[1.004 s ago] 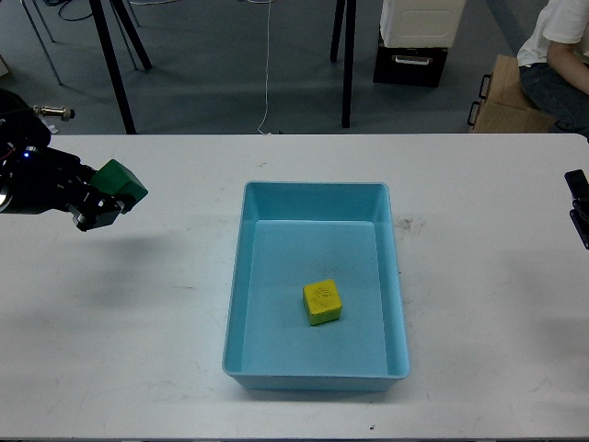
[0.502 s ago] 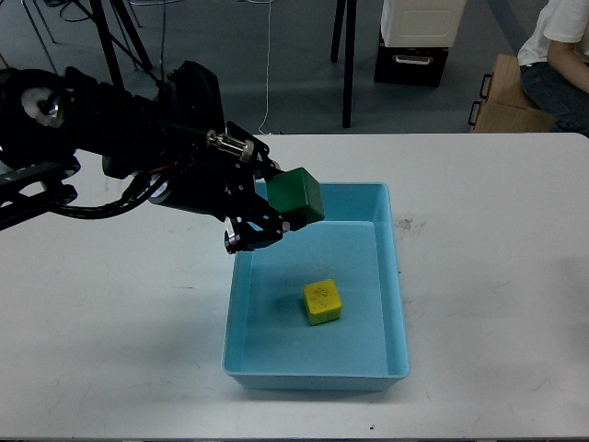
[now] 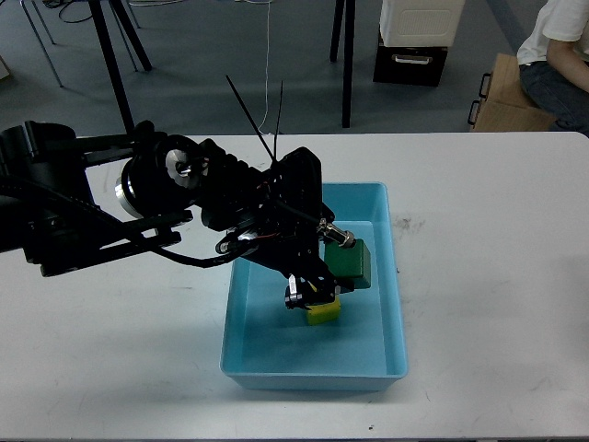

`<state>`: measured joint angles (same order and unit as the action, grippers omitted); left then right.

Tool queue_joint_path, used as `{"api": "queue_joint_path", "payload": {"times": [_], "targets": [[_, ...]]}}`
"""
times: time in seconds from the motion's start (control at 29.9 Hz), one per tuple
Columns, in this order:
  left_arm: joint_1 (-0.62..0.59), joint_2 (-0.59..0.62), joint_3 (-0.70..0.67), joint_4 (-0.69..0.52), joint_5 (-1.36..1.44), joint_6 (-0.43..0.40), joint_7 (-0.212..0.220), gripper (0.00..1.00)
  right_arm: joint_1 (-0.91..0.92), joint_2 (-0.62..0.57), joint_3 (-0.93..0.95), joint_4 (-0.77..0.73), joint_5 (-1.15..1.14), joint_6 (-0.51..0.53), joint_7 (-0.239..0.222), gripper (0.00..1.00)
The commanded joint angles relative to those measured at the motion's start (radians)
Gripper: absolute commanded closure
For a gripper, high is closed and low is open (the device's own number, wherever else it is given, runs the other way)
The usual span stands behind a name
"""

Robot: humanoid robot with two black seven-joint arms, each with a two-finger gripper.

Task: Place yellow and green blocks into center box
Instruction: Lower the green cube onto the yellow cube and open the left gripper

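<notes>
**Fingers clamp green block inside the box**

Fingers of the left gripper [image 3: 324, 276] hold the green block [image 3: 352, 264] low inside the blue box [image 3: 396, 304], right of the box's middle. Just below and left of it, partly hidden by the gripper, the yellow block [image 3: 321, 313] lies on the box floor; whether the two blocks touch cannot be told. Bare floor lies open toward the box's near wall and right wall. The left arm [image 3: 184, 198] crosses the box's left rim. Around the box the white table [image 3: 497, 276] lies bare. The right gripper is out of sight.
</notes>
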<state>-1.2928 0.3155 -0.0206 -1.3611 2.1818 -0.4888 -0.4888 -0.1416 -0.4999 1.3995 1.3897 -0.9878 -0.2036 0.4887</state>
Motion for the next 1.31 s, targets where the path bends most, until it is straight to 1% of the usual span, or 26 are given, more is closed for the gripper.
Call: {"api": "queue_joint_path", "payload": {"times": [0.0,0.13,0.37,0.5,0.8,0.9,1.0,1.07,1.17,1.27], "targets": [[0.021,-0.01,0.002,0.046,0.0,0.0,0.0,0.74,-0.001,0.0,-0.001,0.0,0.0,0.0,0.0,0.02],[0.035,-0.023,0.004,0.068,0.0,0.0,0.0,0.73,-0.001,0.001,-0.001,0.0,0.0,0.0,0.0,0.02],[0.052,-0.026,0.004,0.077,0.0,0.0,0.0,0.68,0.001,0.001,-0.001,0.0,0.0,0.0,0.0,0.02],[0.067,-0.032,0.004,0.094,0.0,0.0,0.0,0.67,0.001,0.001,-0.001,0.0,0.0,0.0,0.0,0.02],[0.087,-0.032,0.004,0.105,0.0,0.0,0.0,0.58,0.001,0.001,-0.001,0.0,0.0,0.0,0.0,0.02],[0.089,-0.032,0.002,0.105,0.0,0.0,0.0,0.54,0.001,0.001,-0.001,0.0,0.0,0.0,0.0,0.02],[0.087,-0.032,0.004,0.105,0.0,0.0,0.0,0.47,0.001,0.001,-0.001,0.0,0.0,0.001,0.0,0.02],[0.089,-0.032,0.004,0.106,0.0,0.0,0.0,0.4,0.001,0.001,-0.001,0.0,0.0,0.0,0.0,0.02],[0.096,-0.032,0.002,0.105,0.0,0.0,0.0,0.36,0.001,0.001,-0.001,0.0,0.0,0.0,0.0,0.02],[0.098,-0.032,0.002,0.105,0.0,0.0,0.0,0.29,-0.001,0.001,-0.001,0.0,0.0,0.0,0.0,0.02]]}}
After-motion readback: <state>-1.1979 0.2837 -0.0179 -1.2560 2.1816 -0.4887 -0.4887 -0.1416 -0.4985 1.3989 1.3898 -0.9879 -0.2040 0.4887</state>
